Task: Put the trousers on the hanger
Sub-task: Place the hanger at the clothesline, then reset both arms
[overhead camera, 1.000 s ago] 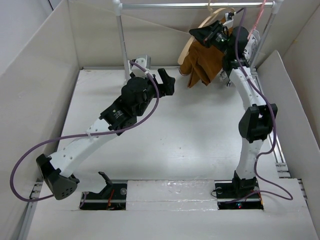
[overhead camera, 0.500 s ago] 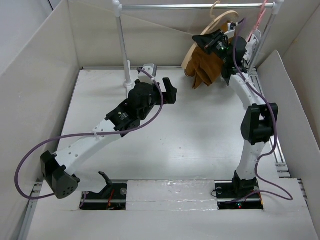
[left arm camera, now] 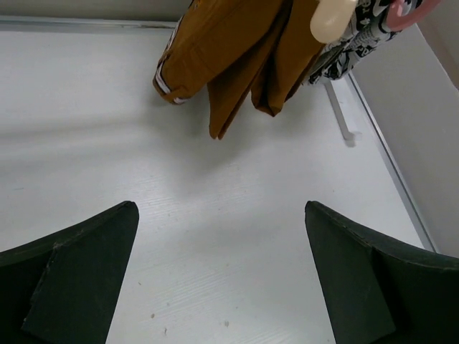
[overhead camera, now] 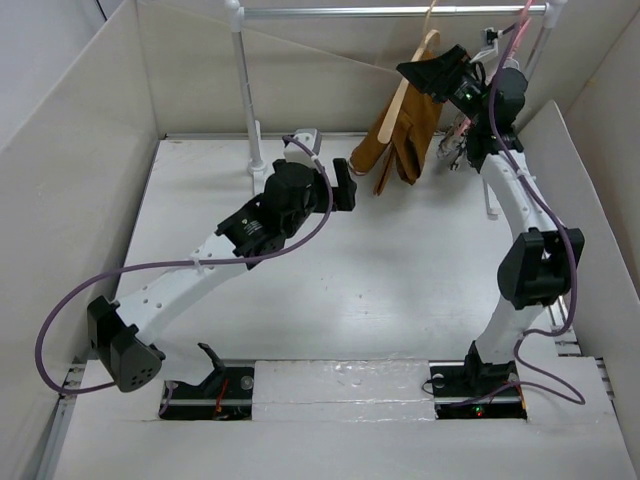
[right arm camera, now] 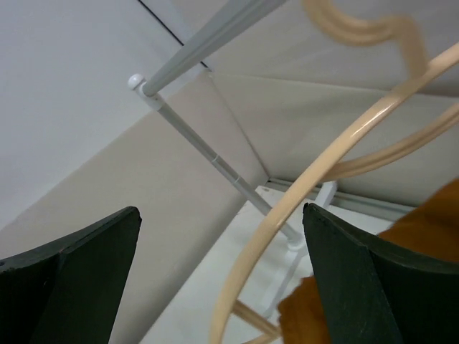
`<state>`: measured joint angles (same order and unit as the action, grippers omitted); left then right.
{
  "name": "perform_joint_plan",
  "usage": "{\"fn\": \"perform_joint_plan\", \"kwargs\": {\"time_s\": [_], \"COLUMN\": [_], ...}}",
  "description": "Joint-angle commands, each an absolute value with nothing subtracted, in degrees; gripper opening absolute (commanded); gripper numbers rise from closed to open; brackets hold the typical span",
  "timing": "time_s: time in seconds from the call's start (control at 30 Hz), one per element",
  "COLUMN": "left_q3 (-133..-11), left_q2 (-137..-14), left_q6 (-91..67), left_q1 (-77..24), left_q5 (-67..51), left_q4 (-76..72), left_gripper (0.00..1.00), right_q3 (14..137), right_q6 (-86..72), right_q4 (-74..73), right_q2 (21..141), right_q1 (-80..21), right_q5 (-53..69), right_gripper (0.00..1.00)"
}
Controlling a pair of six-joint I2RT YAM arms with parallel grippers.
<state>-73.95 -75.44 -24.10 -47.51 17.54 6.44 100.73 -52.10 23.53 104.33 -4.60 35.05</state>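
The rust-brown trousers (overhead camera: pixel 402 135) hang folded over the tan wooden hanger (overhead camera: pixel 398 100), whose hook sits on the rack rail (overhead camera: pixel 390 12). In the left wrist view the trousers (left arm camera: pixel 229 50) dangle above the table, striped trim at their lower left, with the hanger's end (left arm camera: pixel 331 18) beside them. My right gripper (overhead camera: pixel 432 72) is up at the hanger's top and open. The hanger's arm (right arm camera: pixel 287 215) runs between its fingers close to the right one, unclamped, with trousers cloth (right arm camera: pixel 430 222) behind. My left gripper (overhead camera: pixel 347 186) is open and holds nothing, low and left of the trousers.
A black-and-white patterned cloth (overhead camera: pixel 455 140) hangs on a thin pink hanger (overhead camera: pixel 520 30) just right of the trousers. The rack's left post (overhead camera: pixel 245 90) stands at the back. White walls box in the table (overhead camera: pixel 380 280) on all sides.
My right gripper has opened and let go of the hanger, which has swung edge-on under the rail with the trousers. My left gripper has opened wider and moved lower.
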Motion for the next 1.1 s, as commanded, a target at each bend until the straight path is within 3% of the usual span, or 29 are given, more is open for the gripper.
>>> {"fn": "perform_joint_plan", "kwargs": {"time_s": [0.0, 0.13, 0.23, 0.37, 0.5, 0.53, 0.6, 0.67, 0.77, 0.9, 1.07], "left_q3": [-80.41, -84.72, -85.87, -77.46, -72.35, -67.64, -65.67, -59.28, -53.03, -50.01, -51.67], "left_q2": [-75.67, -75.76, -74.71, -72.60, -70.32, -69.27, -68.91, -67.77, -66.27, -65.65, -66.53], "left_q6": [-21.89, -21.80, -26.07, -30.85, -28.04, -27.69, -27.95, -28.47, -29.97, -31.38, -30.59], "left_q1": [-47.46, -46.76, -40.63, -27.27, -27.25, -27.25, -27.25, -27.25, -27.25, -27.25, -27.25], "left_q5": [19.07, 19.25, 8.68, 1.05, 4.22, 5.00, 4.66, 1.95, -4.30, -7.91, -8.44], "left_q4": [8.08, 9.93, 10.29, 9.04, 12.48, 13.96, 13.97, 12.67, 9.42, 5.80, 5.54], "left_gripper": [0.99, 0.99, 0.99, 0.99, 0.99, 0.99, 0.99, 0.99, 0.99, 0.99, 0.99], "right_q3": [105.20, 105.39, 100.30, 86.69, 72.27, 63.98, 60.94, 56.45, 48.36, 42.82, 45.60], "right_q6": [-40.91, -29.12, -19.36, -13.19, -7.23, -5.38, -3.80, -3.08, -1.41, -0.79, 0.95], "right_q4": [21.64, 7.78, 0.38, -0.53, -3.94, -8.31, -9.92, -17.81, -22.32, -24.52, -23.73], "right_q2": [99.06, 94.23, 88.43, 78.51, 65.86, 58.09, 55.75, 50.31, 44.94, 44.12, 46.66], "right_q1": [-3.16, -2.03, -1.41, 0.09, 1.41, 1.41, 1.41, -0.61, -0.62, -1.32, -1.85], "right_q5": [35.60, 31.40, 25.43, 23.82, 20.31, 17.26, 15.75, 8.81, 7.74, 7.73, 10.02], "right_gripper": [1.00, 1.00, 1.00, 1.00, 1.00, 1.00, 1.00, 1.00, 1.00, 1.00, 1.00]}}
